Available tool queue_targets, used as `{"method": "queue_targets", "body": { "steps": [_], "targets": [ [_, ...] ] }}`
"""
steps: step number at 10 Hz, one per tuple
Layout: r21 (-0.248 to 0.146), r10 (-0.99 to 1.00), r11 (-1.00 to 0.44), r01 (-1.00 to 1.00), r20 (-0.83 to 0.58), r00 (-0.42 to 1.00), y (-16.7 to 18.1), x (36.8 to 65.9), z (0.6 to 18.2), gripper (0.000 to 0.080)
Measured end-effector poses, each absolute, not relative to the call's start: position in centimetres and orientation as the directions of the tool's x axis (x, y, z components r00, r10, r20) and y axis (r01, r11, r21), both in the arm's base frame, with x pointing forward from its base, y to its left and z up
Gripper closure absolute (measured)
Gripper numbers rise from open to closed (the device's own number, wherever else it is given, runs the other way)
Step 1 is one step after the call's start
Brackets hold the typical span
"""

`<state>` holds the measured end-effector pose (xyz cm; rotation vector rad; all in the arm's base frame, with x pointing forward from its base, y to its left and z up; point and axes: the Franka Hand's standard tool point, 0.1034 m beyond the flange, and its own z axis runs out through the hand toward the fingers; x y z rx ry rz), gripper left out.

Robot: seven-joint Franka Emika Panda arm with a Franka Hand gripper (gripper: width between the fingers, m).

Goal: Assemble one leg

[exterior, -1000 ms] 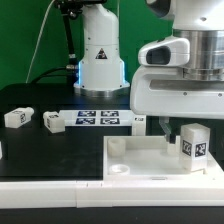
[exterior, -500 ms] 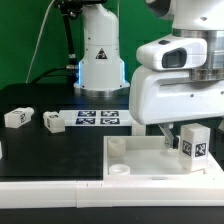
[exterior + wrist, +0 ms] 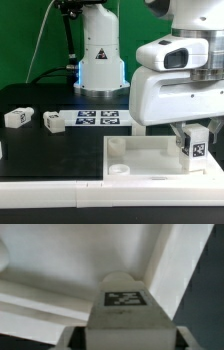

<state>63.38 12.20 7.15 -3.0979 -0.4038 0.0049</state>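
Note:
My gripper [image 3: 192,128] is shut on a leg [image 3: 197,144], a white blocky peg with a black-and-white tag, and holds it upright over the right part of the large white square tray [image 3: 140,158]. In the wrist view the leg [image 3: 124,305] fills the space between my fingers, its tag facing the camera, with the tray's wall and corner [image 3: 60,263] behind it. I cannot tell whether the leg's lower end touches the tray. Two more legs [image 3: 15,117] [image 3: 53,122] lie loose on the black table at the exterior view's left.
The marker board [image 3: 98,119] lies behind the tray near the robot's white base [image 3: 100,55]. The tray has a round corner socket [image 3: 116,147] at its near-left corner. A white object's edge shows at the far left edge.
My gripper has turned and closed in on the leg over the tray. The loose legs have not moved.

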Motion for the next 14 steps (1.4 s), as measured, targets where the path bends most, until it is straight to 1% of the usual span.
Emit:
{"method": "queue_targets", "body": {
  "steps": [1,2,3,5,7,8,10,12,14],
  "targets": [
    [-0.018,0.257,-0.966,0.257,-0.001,0.966,12.19,63.38,7.15,0.0511],
    [-0.025,0.175,-0.984,0.175,-0.002,0.985,12.21,63.38,7.15,0.0511],
    [-0.031,-0.022,-0.999,-0.022,-0.008,1.000,12.11,63.39,7.15,0.0511],
    [-0.033,-0.269,-0.962,-0.269,-0.018,0.963,12.02,63.39,7.12,0.0511],
    [-0.027,-0.489,-0.871,-0.490,-0.025,0.872,11.98,63.37,7.08,0.0509],
    [-0.026,-0.550,-0.834,-0.551,-0.027,0.835,11.95,63.36,7.06,0.0509],
    [-0.021,-0.724,-0.689,-0.725,-0.035,0.689,11.91,63.36,7.05,0.0509],
    [-0.016,-0.844,-0.535,-0.845,-0.043,0.535,11.83,63.38,7.05,0.0509],
    [-0.011,-0.917,-0.396,-0.918,-0.051,0.396,11.82,63.39,7.05,0.0509]
  ]
}}
